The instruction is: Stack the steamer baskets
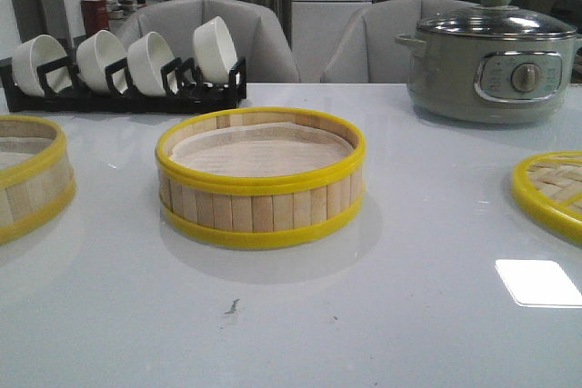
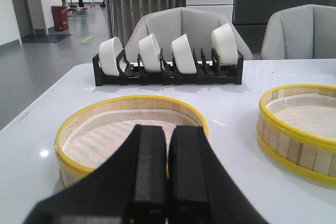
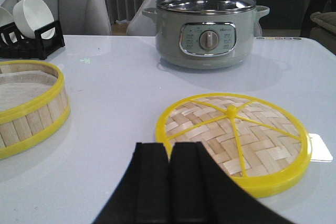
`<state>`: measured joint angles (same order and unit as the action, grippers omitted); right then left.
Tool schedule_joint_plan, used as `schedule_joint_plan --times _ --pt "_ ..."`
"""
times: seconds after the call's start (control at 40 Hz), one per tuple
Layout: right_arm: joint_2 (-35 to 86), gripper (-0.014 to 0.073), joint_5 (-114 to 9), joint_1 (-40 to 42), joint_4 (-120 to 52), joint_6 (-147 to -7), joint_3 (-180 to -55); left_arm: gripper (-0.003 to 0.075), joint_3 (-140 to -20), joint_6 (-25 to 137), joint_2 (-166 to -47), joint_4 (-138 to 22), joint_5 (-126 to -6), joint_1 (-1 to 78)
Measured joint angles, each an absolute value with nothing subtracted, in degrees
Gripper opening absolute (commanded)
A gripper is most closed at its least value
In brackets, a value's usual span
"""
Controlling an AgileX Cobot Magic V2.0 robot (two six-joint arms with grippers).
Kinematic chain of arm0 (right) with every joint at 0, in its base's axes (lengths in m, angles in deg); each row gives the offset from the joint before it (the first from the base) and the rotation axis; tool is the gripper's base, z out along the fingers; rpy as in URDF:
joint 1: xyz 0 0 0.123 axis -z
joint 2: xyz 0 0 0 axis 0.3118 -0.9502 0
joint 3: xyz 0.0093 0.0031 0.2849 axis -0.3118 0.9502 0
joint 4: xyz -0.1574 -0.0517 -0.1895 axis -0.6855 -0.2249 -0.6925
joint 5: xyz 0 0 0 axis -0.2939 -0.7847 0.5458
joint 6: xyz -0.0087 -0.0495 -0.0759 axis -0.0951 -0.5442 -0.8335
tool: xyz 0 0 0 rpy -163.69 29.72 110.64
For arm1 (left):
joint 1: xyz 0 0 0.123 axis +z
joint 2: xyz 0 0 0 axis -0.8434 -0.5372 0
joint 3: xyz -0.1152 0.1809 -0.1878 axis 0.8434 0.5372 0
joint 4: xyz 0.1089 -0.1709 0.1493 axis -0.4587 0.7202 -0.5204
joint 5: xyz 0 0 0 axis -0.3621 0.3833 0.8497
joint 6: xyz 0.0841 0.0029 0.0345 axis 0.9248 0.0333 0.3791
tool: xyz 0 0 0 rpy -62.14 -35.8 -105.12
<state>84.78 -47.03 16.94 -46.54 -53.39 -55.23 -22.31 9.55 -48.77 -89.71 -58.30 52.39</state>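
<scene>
Steamer baskets sat apart on the white table (image 1: 364,315).
Centre basket (image 1: 260,179) mid-frame, second basket (image 1: 32,174) left edge, lid (image 1: 550,193) right edge; left gripper (image 2: 167,171) and right gripper (image 3: 169,182) were closed, empty.

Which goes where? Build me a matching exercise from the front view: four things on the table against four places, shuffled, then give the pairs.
Things:
1. middle steamer basket
2. woven lid
3. grey electric pot
4. bowl rack

Places:
A. back right of the table
B. back left of the table
C. centre of the table
D. right edge, lying flat

Pairs: 1-C, 2-D, 3-A, 4-B
</scene>
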Motion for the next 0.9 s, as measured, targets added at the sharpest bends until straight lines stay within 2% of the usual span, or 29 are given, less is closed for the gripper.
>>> schedule_joint_plan --times 0.899 --pt "84.78 0.0057 -47.03 16.94 -46.54 -53.39 -55.23 0.0086 -22.31 9.55 -48.77 -89.71 -58.3 52.39"
